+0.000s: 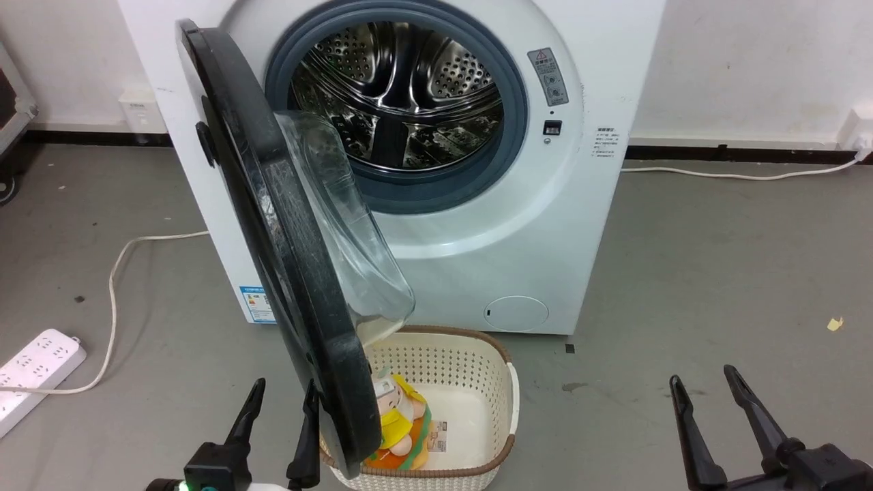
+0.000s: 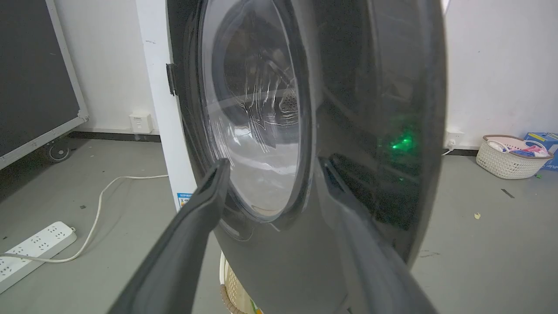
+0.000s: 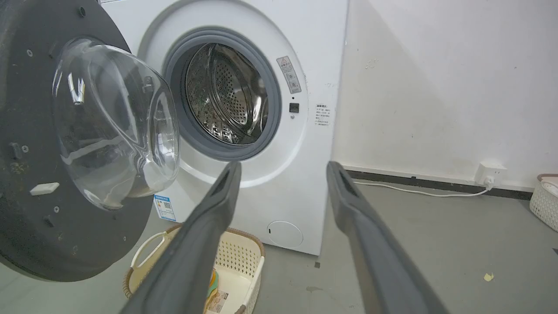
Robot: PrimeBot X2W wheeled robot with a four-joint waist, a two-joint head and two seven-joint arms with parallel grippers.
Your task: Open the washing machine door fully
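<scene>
Head view: I look from above and in front, tilted down at the white front-loading washing machine [image 1: 532,225] from middle range. Its large round glossy black door with a clear glass bowl [image 1: 286,259] stands nearly edge-on to me.
Left wrist view: I look along the left gripper [image 2: 274,162], very near the door's outer face.
Right wrist view: I sit low, farther back and to the right, looking along the right gripper [image 3: 284,165] at the door's inner side and the steel drum [image 3: 222,96].
Head and right wrist share: the drum and the cream perforated plastic basket [image 1: 477,372].
Head and left wrist share: the white power strip [image 1: 37,365].
</scene>
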